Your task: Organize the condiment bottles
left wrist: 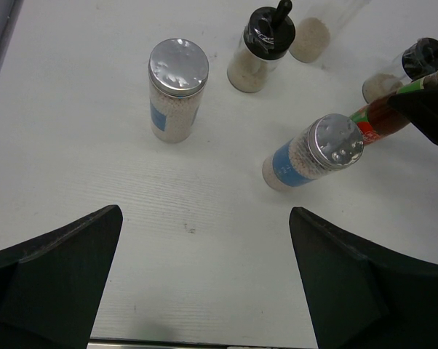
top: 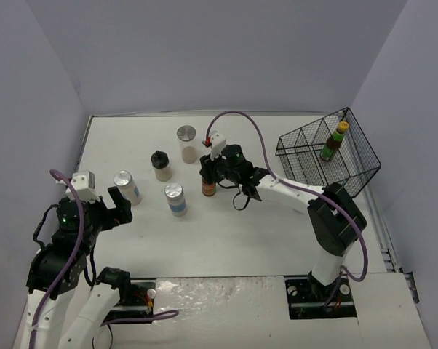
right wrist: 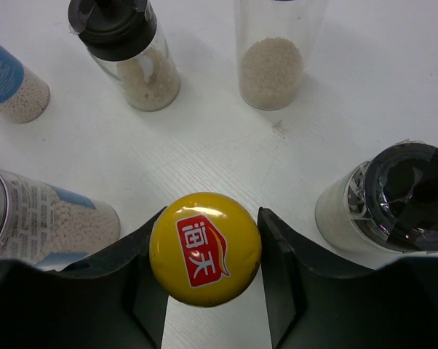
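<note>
My right gripper [top: 207, 177] is shut on the yellow cap [right wrist: 204, 249] of a dark sauce bottle [top: 208, 190] standing mid-table. A second sauce bottle [top: 334, 142] leans inside the black wire basket [top: 357, 171]. Three silver-lidded shakers stand at the left [top: 128, 187], the middle [top: 175, 198] and the back [top: 187, 143]. One black-lidded beige jar [top: 160, 165] stands among them. The other black-lidded jar [right wrist: 393, 200] is right beside my right gripper and mostly hidden from the top view. My left gripper [top: 117, 207] is open and empty, just left of the nearest shaker [left wrist: 177, 91].
The wire basket sits tilted at the far right of the table. Grey walls close in the left, back and right sides. The bottles stand spread out, mostly to the left of my right gripper, with bare white table [top: 226, 240] in front of them.
</note>
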### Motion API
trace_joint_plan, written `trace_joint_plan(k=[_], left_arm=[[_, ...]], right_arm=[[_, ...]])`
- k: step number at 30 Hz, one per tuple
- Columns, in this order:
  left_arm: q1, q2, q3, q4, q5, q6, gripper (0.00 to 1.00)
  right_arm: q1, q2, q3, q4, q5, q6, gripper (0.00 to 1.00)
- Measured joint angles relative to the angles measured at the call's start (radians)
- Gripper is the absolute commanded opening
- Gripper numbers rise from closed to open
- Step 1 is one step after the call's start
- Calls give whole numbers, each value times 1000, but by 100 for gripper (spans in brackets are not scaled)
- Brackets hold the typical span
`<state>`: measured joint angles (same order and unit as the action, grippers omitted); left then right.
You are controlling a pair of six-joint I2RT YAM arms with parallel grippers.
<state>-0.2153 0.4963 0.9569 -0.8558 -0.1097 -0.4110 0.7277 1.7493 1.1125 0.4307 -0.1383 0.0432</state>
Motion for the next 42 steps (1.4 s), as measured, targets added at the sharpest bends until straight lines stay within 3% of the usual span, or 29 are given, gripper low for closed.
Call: trace_joint_plan(k=[9,17,29,35,42], left_arm=[[0,16,0,1,0,0,97],[-2,54,3,7,0,1,97],[-9,75,34,20,3,2,97],[-15,89,34,30,15,2,97],[-23,108,34,39,34,1,97]], right_arm=[[0,-55,-2,-103,20,4,0],[-42,-322,19,-328,130,19,0],[-458,-512,235,-587,390,71,0],[-688,-494,317,-706,410,94,0],[-824,-450,430,-730,434,113,0]])
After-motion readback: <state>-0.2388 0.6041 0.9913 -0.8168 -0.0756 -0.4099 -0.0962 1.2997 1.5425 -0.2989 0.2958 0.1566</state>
